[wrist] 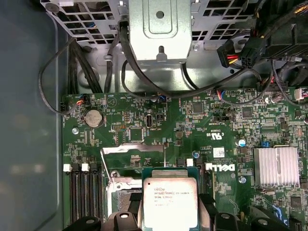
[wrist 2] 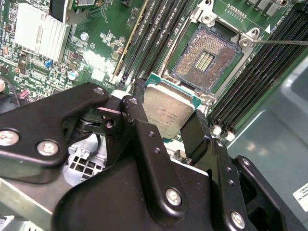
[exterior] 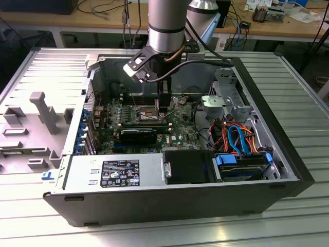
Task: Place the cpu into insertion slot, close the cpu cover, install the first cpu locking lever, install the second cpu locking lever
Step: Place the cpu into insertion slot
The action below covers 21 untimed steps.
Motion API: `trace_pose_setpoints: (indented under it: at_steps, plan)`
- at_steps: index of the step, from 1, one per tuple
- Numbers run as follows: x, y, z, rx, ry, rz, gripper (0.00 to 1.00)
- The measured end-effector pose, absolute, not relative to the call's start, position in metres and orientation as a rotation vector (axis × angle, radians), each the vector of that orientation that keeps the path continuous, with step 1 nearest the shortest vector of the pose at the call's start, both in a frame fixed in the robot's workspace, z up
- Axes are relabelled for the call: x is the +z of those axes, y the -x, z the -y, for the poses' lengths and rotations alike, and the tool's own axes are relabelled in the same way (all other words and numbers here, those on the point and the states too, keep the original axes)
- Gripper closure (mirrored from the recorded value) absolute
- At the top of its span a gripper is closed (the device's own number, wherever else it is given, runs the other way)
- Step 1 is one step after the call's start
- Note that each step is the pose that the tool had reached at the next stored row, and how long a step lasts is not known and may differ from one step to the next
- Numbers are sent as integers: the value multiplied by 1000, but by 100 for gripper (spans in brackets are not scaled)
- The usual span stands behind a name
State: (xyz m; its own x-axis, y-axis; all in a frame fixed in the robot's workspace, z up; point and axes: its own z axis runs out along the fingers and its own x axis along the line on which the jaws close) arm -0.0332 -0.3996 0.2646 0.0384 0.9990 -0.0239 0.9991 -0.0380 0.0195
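Exterior view: you are working inside the open case, the arm reaching down over the board. In the second wrist view your gripper is clamping the cpu by two opposite edges, carrying it near the bare slot but not touching it. You are doing the first step, I judge, and seating is calling for squaring the cpu over the slot and lowering it flat.

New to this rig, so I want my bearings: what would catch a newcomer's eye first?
The gripper, shut on the silvery cpu, in the second wrist view. Beyond it the insertion slot lies bare on the green motherboard. In the exterior view the arm reaches into an open computer case.
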Motion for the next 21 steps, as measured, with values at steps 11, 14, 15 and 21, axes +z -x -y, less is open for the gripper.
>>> trace_pose_setpoints:
  at_steps: [11, 14, 15, 21]
  plan:
    - [264, 33, 400, -6, -2262, -2135, 45]
    - [264, 33, 400, -6, -2267, -2130, 45]
    - [264, 33, 400, -6, -2270, -2128, 45]
    - [264, 33, 400, -7, -2280, -2116, 45]
